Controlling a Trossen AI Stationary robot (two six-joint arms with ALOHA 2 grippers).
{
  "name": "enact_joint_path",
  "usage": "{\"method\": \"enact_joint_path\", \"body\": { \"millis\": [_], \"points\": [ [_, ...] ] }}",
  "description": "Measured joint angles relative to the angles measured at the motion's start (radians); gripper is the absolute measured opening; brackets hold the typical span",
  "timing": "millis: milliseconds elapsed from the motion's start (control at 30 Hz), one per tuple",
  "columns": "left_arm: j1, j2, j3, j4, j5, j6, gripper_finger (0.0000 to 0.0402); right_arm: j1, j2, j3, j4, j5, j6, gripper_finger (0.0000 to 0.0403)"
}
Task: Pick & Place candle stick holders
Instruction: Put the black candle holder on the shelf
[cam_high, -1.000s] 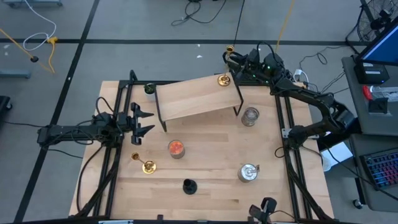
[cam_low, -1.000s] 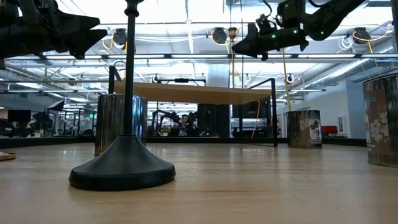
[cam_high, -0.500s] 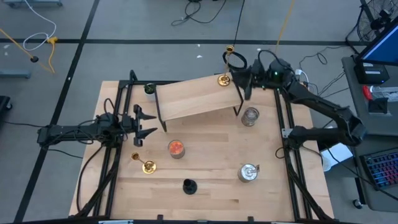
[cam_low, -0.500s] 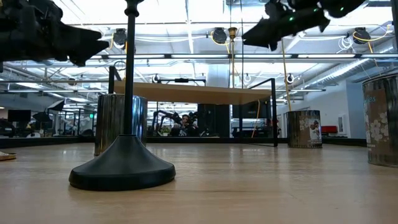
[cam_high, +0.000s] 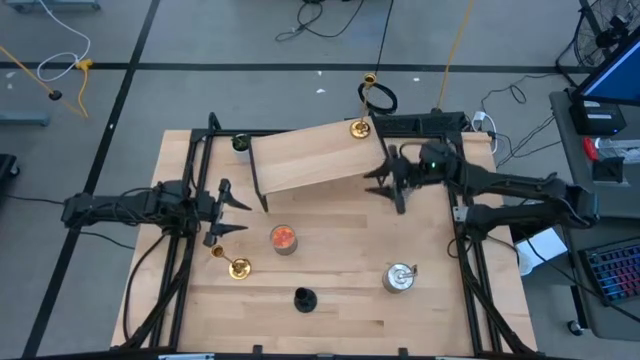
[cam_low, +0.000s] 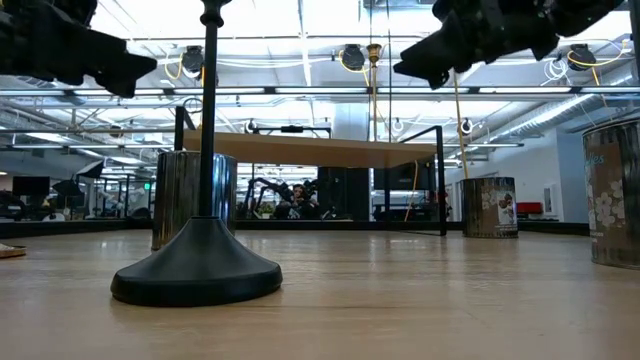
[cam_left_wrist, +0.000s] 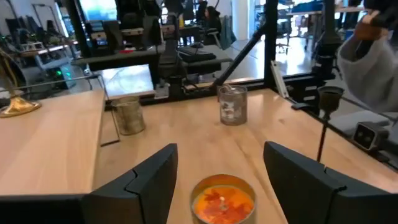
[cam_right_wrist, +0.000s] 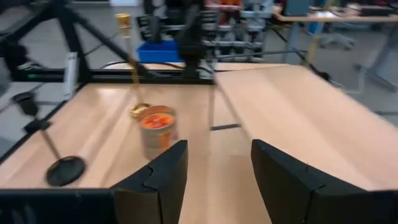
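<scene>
Only the high view is showing all three holders: a gold candlestick (cam_high: 361, 127) standing on the raised shelf (cam_high: 310, 158), another gold one (cam_high: 237, 266) and the black candlestick (cam_high: 303, 298) sitting on the table (cam_high: 340, 290). The left gripper (cam_high: 226, 208) is hovering with fingers spread behind the second gold one. The right gripper (cam_high: 385, 180), fingers also spread and empty, is hanging beside the shelf's right edge over bare tabletop.

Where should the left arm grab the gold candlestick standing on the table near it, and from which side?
Grip the gold candlestick on its thin upright stem, above the flared round base, which is too wide and low to pinch. It stands upright just in front of the open left tool, so a level approach from that side, jaws either side of the stem, looks best. The orange candle tin stands close by.
</scene>
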Motion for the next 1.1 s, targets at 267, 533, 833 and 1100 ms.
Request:
{"method": "enact_joint_path", "body": {
  "millis": [267, 533, 833, 1100],
  "points": [
    [-0.047, 0.0, 0.0, -0.056, 0.059, -0.06, 0.0246, 0.112, 0.002, -0.164, 0.303, 0.001, 0.0, 0.0177],
    [-0.103, 0.006, 0.0, -0.082, -0.021, -0.033, 0.0246, 0.161, 0.006, -0.247, 0.517, 0.005, -0.001, 0.0174],
    [-0.105, 0.006, 0.0, -0.097, -0.142, -0.03, 0.0246, 0.249, 0.241, -0.205, 0.741, 0.002, 0.03, 0.0178],
    [-0.105, 0.007, 0.0, -0.099, -0.142, -0.036, 0.0246, 0.287, 0.469, -0.053, 0.729, -0.081, 0.068, 0.0178]
  ]
}}
